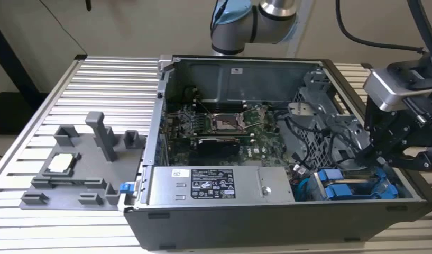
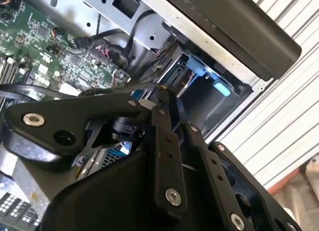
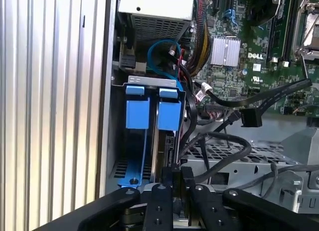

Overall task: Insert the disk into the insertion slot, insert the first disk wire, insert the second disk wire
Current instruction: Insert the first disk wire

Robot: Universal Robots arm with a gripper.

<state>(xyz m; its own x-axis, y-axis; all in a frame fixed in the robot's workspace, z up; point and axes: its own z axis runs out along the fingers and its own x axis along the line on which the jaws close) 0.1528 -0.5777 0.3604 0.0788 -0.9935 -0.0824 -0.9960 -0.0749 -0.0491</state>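
The disk (image 3: 168, 116) sits inside the insertion slot (image 3: 149, 80), hand (image 3: 178, 175) nearby.

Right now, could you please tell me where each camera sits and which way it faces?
Exterior view: off the arm, looking down into the open computer case; the arm and gripper show.
First wrist view: on the wrist, facing along the gripper into the insertion slot.
Second wrist view: on the wrist, facing past the gripper toward the motherboard.
Both wrist views share gripper and insertion slot.

Matt black gripper (image 3: 177, 177), ribbed metal table (image 1: 110, 79), grey sheet-metal insertion slot (image 3: 149, 80)
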